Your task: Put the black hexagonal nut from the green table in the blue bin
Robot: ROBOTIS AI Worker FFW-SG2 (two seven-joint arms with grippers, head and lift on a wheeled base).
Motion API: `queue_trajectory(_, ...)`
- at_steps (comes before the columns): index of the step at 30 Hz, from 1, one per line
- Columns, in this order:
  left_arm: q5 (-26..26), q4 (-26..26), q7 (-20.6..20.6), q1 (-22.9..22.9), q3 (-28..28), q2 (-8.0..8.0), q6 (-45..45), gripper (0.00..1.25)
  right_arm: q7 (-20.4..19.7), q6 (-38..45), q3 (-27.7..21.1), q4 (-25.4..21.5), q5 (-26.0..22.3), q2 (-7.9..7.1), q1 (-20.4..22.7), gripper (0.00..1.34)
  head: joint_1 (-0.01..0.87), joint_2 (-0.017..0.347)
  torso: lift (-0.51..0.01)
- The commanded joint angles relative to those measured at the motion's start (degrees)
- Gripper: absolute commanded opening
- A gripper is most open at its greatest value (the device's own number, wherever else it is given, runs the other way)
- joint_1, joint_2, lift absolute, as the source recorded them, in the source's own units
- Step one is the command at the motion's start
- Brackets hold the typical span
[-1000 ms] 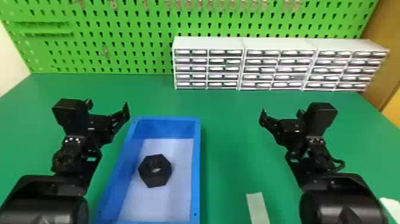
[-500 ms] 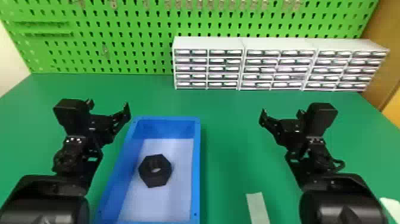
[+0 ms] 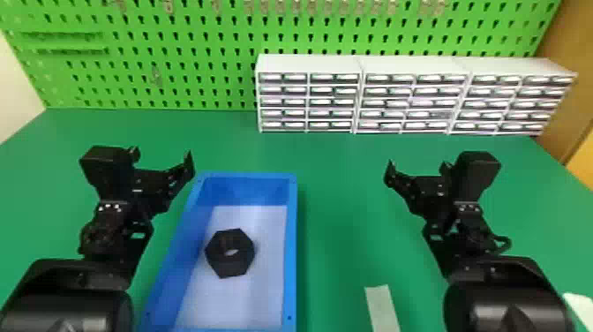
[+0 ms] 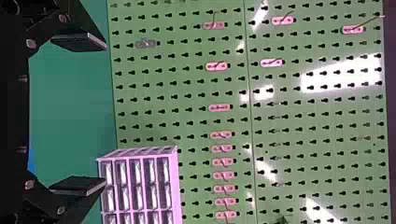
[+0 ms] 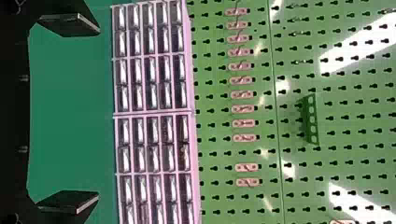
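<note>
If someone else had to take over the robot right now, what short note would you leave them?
Left hand: open and empty, left of the bin.
Right hand: open and empty, above the green table, right of the bin.
Black hexagonal nut: lying inside the blue bin, on its pale bottom.
Done: the nut is in the bin, and neither hand touches it.
Left: nothing more for the nut, as far as I can judge.
</note>
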Motion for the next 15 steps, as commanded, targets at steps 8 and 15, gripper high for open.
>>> queue_trajectory(8,0.00,0.09,0.00,-0.01,-0.03,0.00,-0.02,1.00,0.00,0.06,0.09,0.00,-0.09,-0.02,0.17,1.27,0.686,0.052,-0.097)
queue_trajectory(15,-0.09,0.17,0.00,-0.01,-0.12,0.00,-0.02,1.00,0.00,0.06,0.18,0.00,-0.18,-0.20,0.17,1.27,0.686,0.052,-0.097)
